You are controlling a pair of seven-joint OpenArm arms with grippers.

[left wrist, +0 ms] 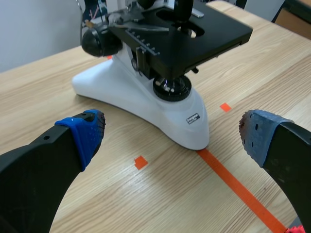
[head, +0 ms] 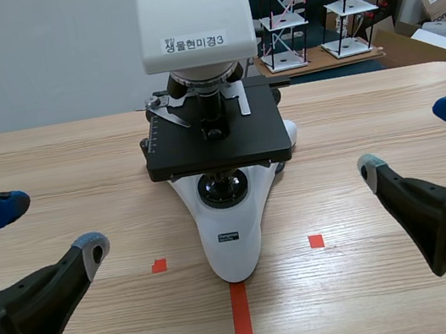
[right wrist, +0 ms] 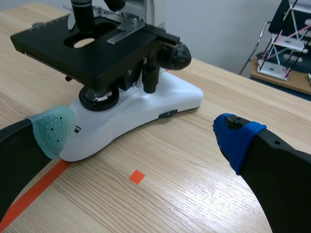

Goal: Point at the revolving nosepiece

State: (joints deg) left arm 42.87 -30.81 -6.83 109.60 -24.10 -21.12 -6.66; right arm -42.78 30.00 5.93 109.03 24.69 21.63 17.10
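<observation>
A white microscope with a black stage stands at the middle of the table. Its revolving nosepiece sits under the white head, with dark objectives pointing down at the stage. My left gripper is open, low at the left and well short of the microscope. My right gripper is open at the right, also apart from it. In the left wrist view my gripper frames the base, and an objective shows above the stage. In the right wrist view my gripper faces the base.
White rod-and-plate models stand on a low shelf behind the table at the back right, with cardboard boxes beyond. The focus knob sticks out from the microscope's side. Bare wood lies on both sides of the base.
</observation>
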